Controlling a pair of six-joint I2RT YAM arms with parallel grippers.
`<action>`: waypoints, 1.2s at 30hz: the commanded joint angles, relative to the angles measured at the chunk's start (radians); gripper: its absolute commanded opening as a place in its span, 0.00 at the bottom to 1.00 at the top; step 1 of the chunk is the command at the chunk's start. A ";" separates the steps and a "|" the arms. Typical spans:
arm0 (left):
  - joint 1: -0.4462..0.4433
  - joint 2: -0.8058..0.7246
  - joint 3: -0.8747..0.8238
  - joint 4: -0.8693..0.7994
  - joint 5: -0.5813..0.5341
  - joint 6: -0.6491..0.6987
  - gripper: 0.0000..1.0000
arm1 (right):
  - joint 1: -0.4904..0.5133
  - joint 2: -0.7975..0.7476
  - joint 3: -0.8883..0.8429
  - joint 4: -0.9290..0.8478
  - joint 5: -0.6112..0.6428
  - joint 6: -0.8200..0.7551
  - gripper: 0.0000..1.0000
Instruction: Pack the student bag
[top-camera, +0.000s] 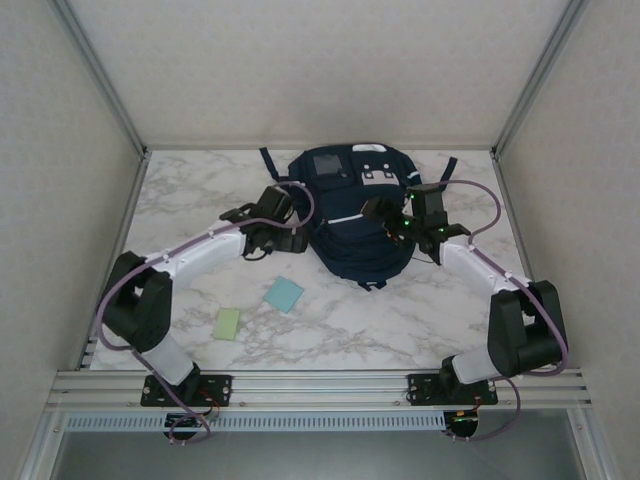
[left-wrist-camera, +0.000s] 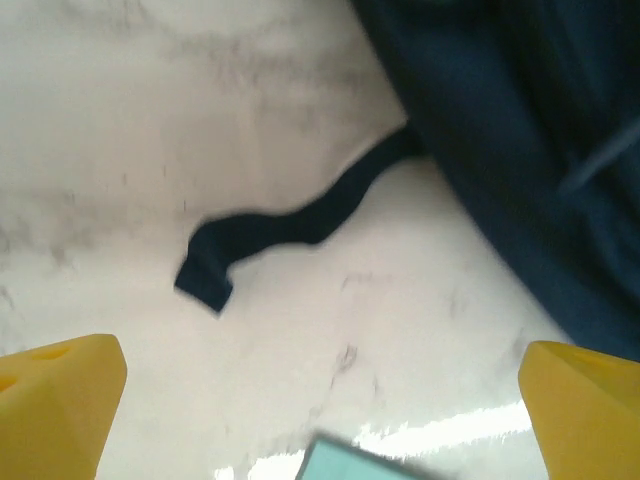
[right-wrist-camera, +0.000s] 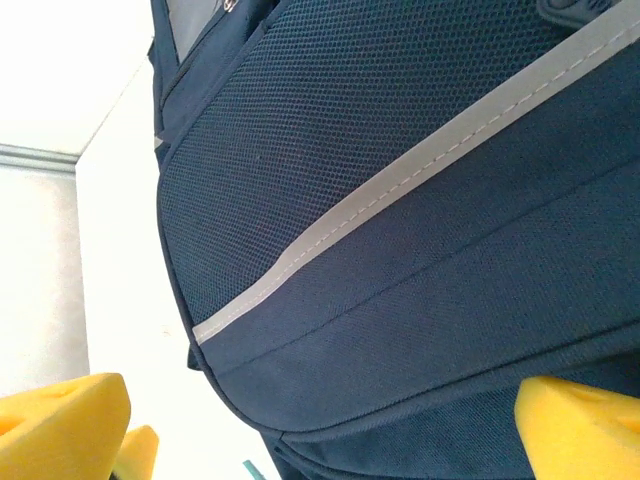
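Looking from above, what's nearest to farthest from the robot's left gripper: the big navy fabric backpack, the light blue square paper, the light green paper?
From the left gripper:
1. Big navy fabric backpack, right beside it.
2. Light blue square paper, toward the arm bases.
3. Light green paper, farther still, leftward.

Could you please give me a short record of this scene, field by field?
Bag: large dark navy fabric backpack, lying on the white marble table toward the back
Left gripper: open, beside the bag's left side, above a loose dark strap
Right gripper: open, facing the bag's right side
Loose items: light blue square sheet and pale green sheet, in front of the bag
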 joint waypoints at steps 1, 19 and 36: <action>-0.020 -0.048 -0.087 -0.081 0.072 -0.040 1.00 | 0.003 -0.048 -0.011 -0.062 0.059 -0.051 0.99; -0.132 0.043 -0.164 -0.174 0.184 0.029 1.00 | 0.031 -0.152 -0.110 -0.109 0.136 -0.023 0.99; -0.157 0.169 -0.146 -0.182 0.094 0.016 0.78 | 0.041 -0.173 -0.121 -0.097 0.137 -0.036 0.99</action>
